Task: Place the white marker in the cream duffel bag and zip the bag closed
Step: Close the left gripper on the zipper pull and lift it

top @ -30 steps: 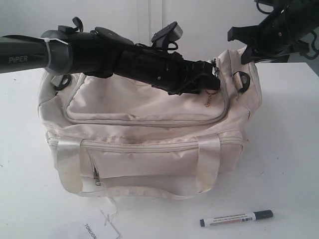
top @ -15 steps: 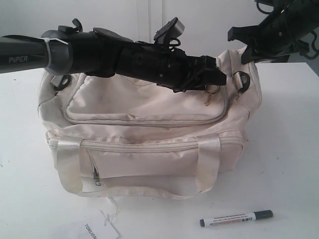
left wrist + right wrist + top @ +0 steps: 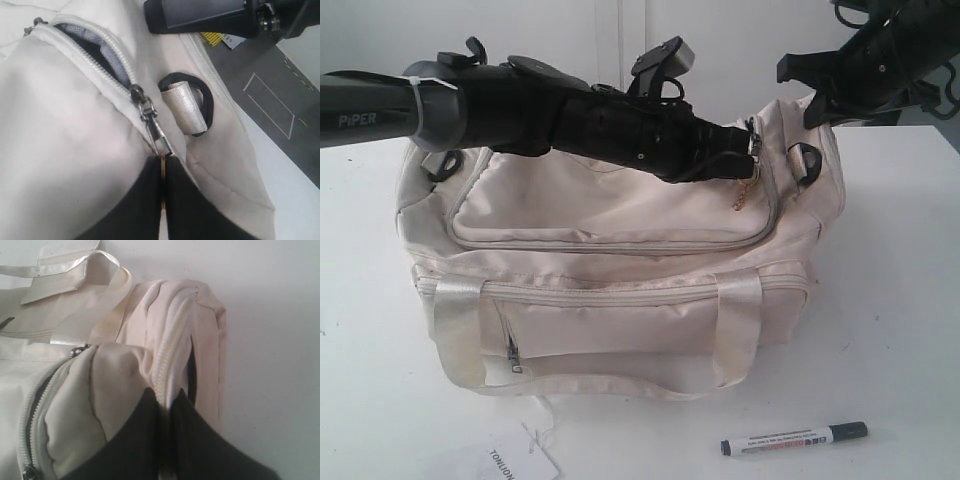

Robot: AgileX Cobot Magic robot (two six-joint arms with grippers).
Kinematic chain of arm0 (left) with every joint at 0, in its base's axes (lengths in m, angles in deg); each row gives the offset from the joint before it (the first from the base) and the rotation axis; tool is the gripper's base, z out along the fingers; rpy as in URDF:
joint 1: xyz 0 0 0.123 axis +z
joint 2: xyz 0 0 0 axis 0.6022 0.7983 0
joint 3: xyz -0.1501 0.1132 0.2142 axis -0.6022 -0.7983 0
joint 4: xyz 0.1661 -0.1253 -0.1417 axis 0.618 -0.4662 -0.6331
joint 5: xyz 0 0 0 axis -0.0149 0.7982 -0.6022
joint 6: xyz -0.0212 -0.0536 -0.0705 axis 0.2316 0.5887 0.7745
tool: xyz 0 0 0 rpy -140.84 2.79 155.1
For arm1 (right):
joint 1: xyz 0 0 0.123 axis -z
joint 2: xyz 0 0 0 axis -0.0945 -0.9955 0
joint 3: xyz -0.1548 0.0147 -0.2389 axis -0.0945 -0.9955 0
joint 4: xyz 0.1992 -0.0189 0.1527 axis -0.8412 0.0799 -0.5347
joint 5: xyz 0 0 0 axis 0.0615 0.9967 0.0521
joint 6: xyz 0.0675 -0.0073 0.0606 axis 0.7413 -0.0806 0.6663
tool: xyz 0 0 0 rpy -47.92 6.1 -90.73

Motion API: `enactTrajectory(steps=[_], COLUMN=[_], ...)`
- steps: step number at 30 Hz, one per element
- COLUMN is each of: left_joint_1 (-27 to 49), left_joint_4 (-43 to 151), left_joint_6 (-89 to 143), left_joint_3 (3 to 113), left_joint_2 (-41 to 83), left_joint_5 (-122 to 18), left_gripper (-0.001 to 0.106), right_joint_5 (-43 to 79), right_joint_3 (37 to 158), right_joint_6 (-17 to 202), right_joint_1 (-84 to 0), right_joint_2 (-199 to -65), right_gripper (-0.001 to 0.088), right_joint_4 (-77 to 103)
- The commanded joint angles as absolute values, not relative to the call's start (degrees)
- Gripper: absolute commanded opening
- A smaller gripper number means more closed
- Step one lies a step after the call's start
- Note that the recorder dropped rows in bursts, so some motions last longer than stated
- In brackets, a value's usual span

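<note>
Cream duffel bag [image 3: 610, 205] is clamped by right fingers [image 3: 200, 450], zipper pull [image 3: 152, 125] by left fingers [image 3: 130, 210]; white marker [image 3: 794, 438] is laid crosswise, nearer right arm.

Mid table [image 3: 900, 300] taken by bag [image 3: 620, 260]; L arm [image 3: 570, 120] lies across its top, blocking approach from above. R arm [image 3: 880, 60] crowds bag's right end. Zip gap [image 3: 95, 50] by pull [image 3: 152, 127] is narrow. Marker [image 3: 795, 438] in front w/ open table all round; tag [image 3: 515, 462] well apart.
</note>
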State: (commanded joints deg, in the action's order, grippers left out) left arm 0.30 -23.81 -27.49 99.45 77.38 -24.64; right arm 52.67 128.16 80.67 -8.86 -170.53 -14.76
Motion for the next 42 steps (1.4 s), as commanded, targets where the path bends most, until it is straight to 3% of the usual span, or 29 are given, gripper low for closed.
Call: enactTrajectory(steps=[17,42], left_joint_1=[0.3,0.3], left_joint_4=[-23.6,-23.4], left_joint_6=[-27.6,-27.5], left_joint_3=[99.4,99.4], left_joint_2=[77.4,77.4], left_joint_5=[-21.9,-6.3], left_gripper=[0.000,0.000], right_joint_5=[53.2,53.1], right_joint_3=[128.2,128.2], right_joint_6=[80.7,83.4], right_joint_1=[-8.9,-8.9], right_joint_2=[-170.5,-170.5], right_gripper=[0.0000,0.0000], right_joint_4=[-14.9,-14.9])
